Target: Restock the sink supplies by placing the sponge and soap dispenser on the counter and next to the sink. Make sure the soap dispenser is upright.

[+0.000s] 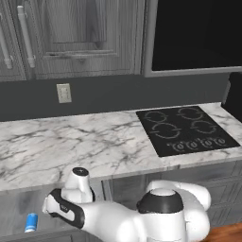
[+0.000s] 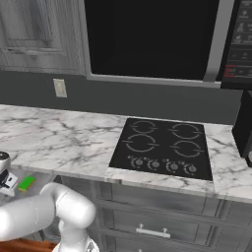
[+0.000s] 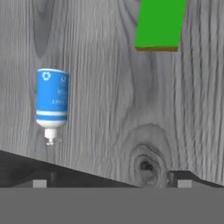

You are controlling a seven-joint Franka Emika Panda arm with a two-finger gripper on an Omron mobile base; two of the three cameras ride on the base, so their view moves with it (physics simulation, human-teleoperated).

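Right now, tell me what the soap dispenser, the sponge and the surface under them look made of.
Soap dispenser: smooth blue body, probably plastic, printed label, white nozzle.
Sponge: matte green top, yellow layer beneath, likely foam.
Surface: grey wood, with visible grain and a knot.

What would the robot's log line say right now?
gripper: open, holding nothing | soap dispenser: lying in drawer | sponge: in drawer, apart | counter: neither placed yet

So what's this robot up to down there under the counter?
It is reaching below the marble counter into an open drawer with grey wood grain. Its gripper is open and holds nothing. A blue soap dispenser lies on its side there, with a green sponge apart from it. Neither is on the counter yet.
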